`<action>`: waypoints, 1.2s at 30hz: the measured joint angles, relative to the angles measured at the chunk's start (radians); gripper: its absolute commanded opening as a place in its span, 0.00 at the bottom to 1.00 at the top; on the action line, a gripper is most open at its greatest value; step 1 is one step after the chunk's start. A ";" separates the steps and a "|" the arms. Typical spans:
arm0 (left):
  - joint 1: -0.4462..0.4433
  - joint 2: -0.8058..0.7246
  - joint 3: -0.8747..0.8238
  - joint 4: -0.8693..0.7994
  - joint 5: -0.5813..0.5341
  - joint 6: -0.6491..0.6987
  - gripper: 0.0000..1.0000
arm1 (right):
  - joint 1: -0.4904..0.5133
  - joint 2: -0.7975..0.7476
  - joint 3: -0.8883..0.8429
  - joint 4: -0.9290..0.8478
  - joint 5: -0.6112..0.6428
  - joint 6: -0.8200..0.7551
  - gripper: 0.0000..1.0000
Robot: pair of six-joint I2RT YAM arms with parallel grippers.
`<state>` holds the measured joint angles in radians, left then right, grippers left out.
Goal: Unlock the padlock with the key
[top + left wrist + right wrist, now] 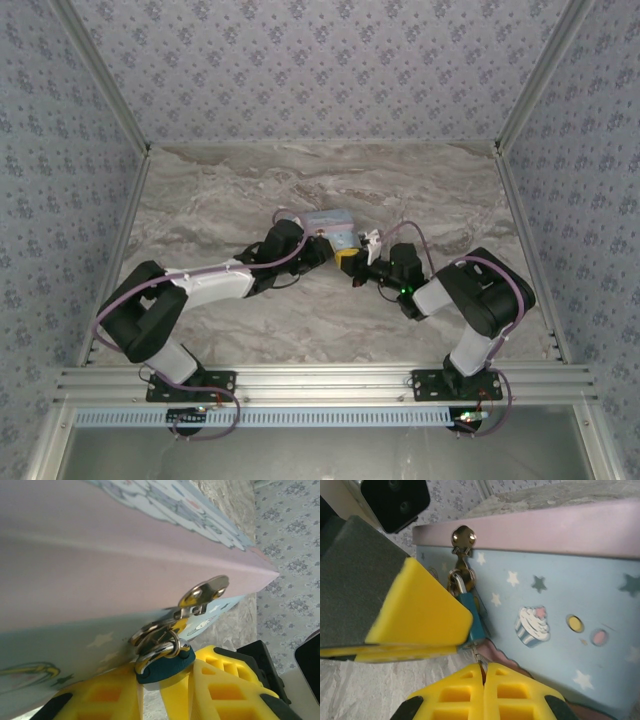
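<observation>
Clamps the left tool point(161, 679) on the padlock point(471, 614) hanging up-and-down on the front of the tin point(560, 585), and pinches the key point(479, 663) in the right tool point(483, 669) just lower on that front, tip pointing up at the padlock.

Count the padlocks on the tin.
1. The teal padlock hangs from the hasp on the front of the tin, pinched by the left hand. The tin's other sides are hidden, so more could exist.
</observation>
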<state>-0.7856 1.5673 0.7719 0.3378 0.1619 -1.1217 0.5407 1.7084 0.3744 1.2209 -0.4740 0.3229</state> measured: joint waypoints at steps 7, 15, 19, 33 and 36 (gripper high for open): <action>0.000 0.004 0.003 0.005 -0.001 -0.006 0.25 | 0.000 0.000 0.011 -0.007 -0.005 0.003 0.00; 0.000 0.008 0.003 0.003 -0.001 0.006 0.32 | 0.000 0.000 0.011 -0.019 -0.002 0.007 0.00; -0.006 0.005 0.004 -0.014 0.010 0.033 0.43 | 0.010 0.000 0.011 -0.018 -0.001 0.030 0.00; -0.007 -0.101 -0.045 -0.080 0.013 0.061 0.66 | 0.057 0.009 -0.010 -0.021 0.040 0.143 0.00; -0.001 -0.157 -0.073 -0.091 0.006 0.066 0.68 | 0.065 0.010 -0.015 -0.030 0.044 0.172 0.00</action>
<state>-0.7868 1.4101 0.6991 0.2470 0.1677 -1.0557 0.6060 1.7180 0.3592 1.1908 -0.4301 0.4946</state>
